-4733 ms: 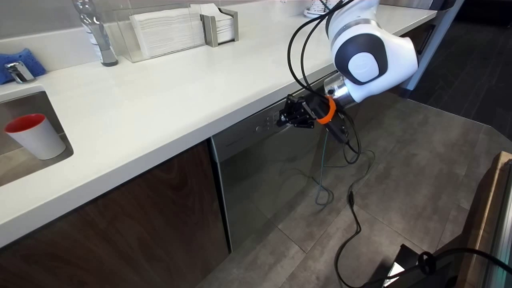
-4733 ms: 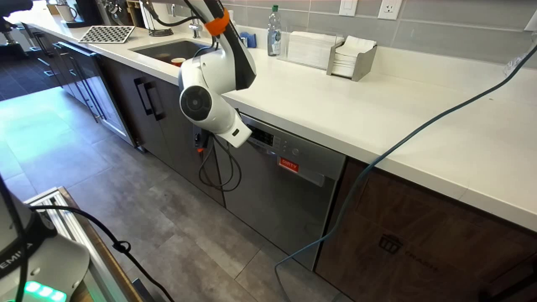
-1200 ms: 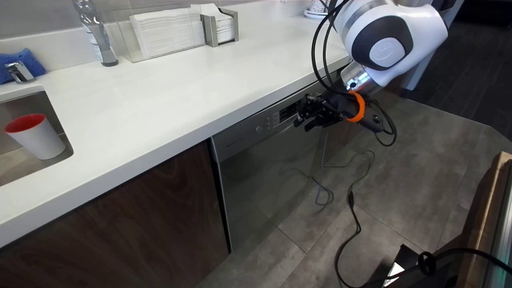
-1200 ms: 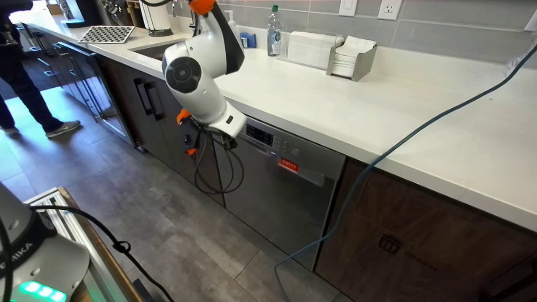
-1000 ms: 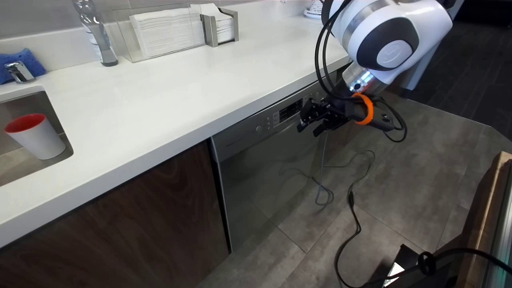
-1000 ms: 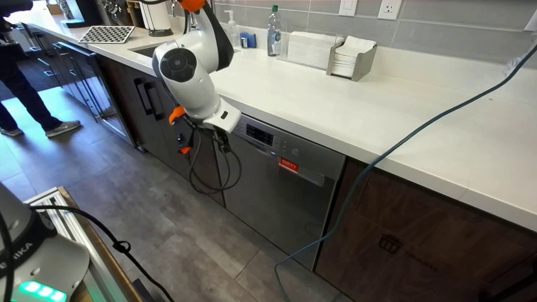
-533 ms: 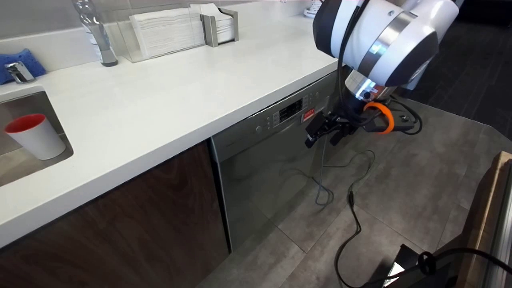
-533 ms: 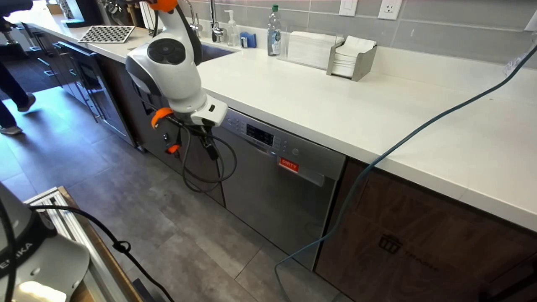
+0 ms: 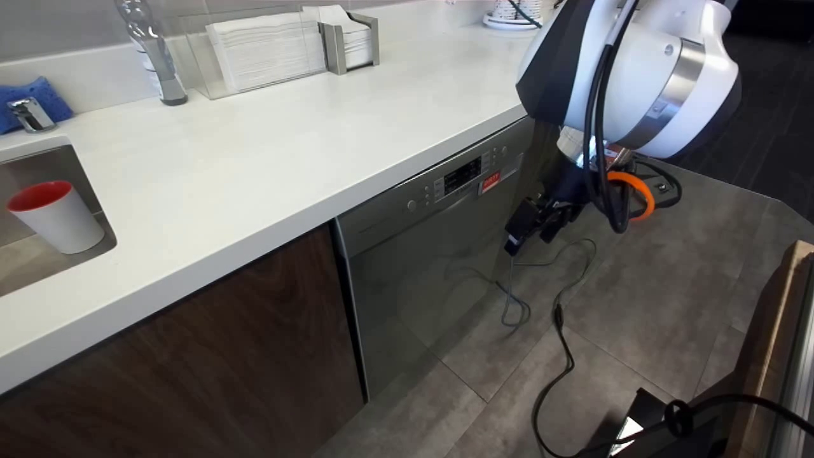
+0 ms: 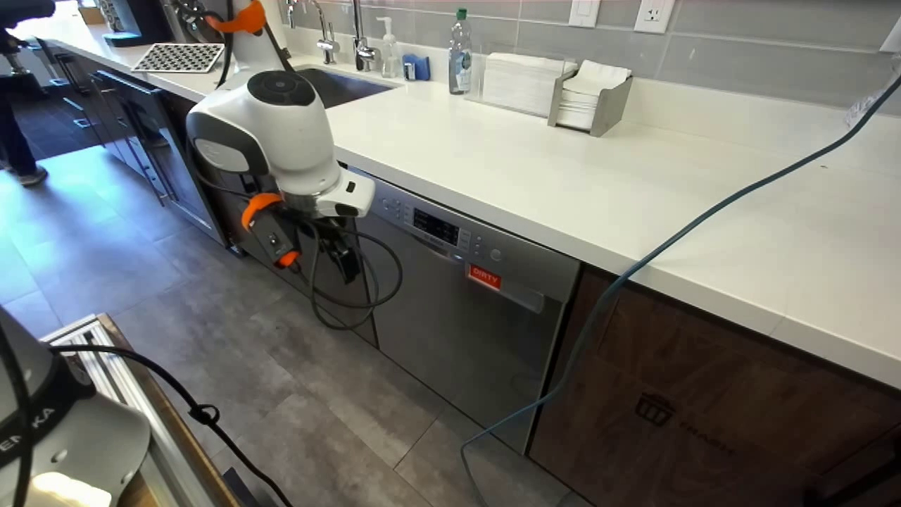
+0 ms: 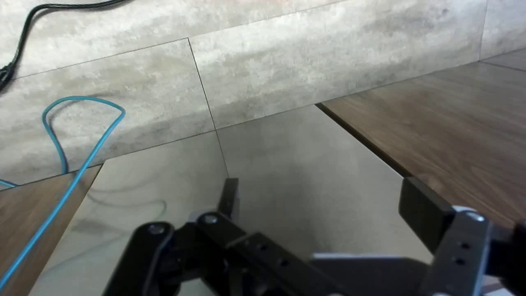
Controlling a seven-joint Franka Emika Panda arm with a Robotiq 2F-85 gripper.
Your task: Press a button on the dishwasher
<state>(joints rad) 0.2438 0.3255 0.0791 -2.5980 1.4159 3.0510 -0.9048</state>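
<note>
Dishwasher (image 10: 457,331), grey, with red DIRTY label (image 10: 484,277); we list it beneath the white desk (image 10: 507,155), between brown cabinets (image 10: 725,380). Tool (image 11: 324,201): we note its jaws spread apart, near the dishwasher.

dishwasher (image 10: 457,338) under counter (image 10: 633,176) btwn cabinets (image 10: 732,373) w/ tool (image 9: 529,240) in front, napkin holder (image 10: 612,105) on counter & cup (image 9: 60,219) in sink (image 9: 38,168).

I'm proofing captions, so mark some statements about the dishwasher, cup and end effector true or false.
1. The dishwasher bears a label reading DIRTY. True.
2. The label is green. False: it is red.
3. The end effector is open. True.
4. The end effector presses a button. False: it is apart from the control panel.
5. A cup sits in the sink. True.
6. The cup's inside is blue. False: it is red.
</note>
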